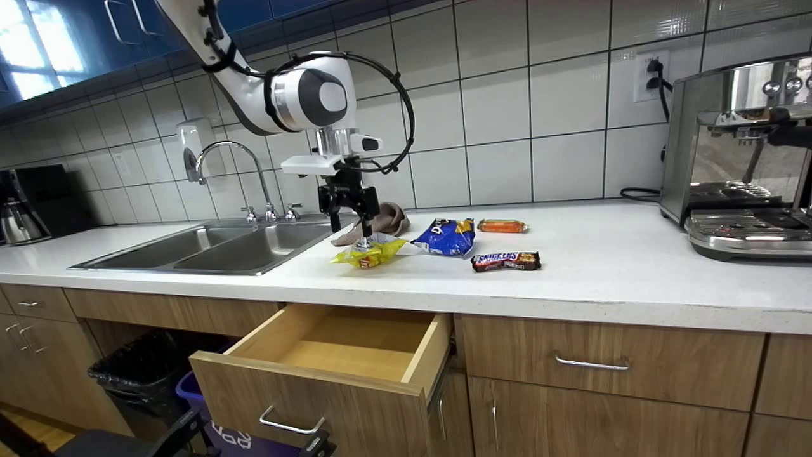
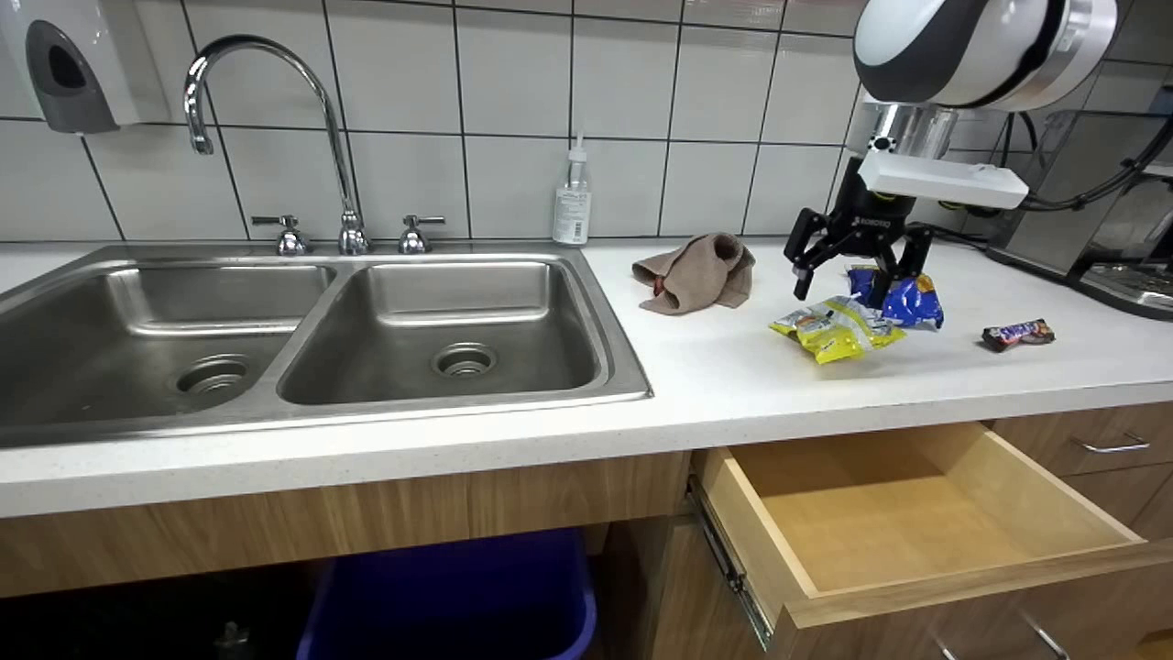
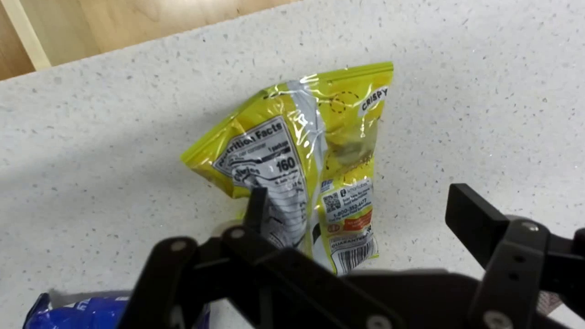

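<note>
Wrist view: the hand is spread over the yellow bag, presumably to give its crumpled width room.

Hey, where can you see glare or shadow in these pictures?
In an exterior view, white glare on the blue cabinet; in both exterior views, pale reflections in the sink; in the wrist view, bright highlights on the yellow bag and a soft shadow on the counter beside it.
</note>
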### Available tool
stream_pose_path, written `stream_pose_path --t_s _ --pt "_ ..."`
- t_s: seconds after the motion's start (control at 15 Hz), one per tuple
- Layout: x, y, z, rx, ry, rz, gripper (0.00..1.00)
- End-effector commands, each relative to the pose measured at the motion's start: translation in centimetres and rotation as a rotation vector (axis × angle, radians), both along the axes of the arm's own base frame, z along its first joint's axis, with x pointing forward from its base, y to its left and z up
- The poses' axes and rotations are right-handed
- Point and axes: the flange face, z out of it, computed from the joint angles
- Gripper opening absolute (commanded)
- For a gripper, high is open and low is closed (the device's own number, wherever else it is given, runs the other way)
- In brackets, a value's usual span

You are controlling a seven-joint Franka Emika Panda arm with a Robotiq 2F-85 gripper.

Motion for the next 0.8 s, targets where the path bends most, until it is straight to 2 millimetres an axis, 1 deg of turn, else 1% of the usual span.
stream_pose_path --t_s 0.0,0.33,0.73 --pt "1.9 -0.3 -0.2 -0.011 0.003 -0.035 1.00" --pt "3.4 -0.6 -0.6 -0.015 -0.003 -0.052 1.00" --pt "4.3 -0.5 -1.5 -0.016 0.005 -0.057 1.00"
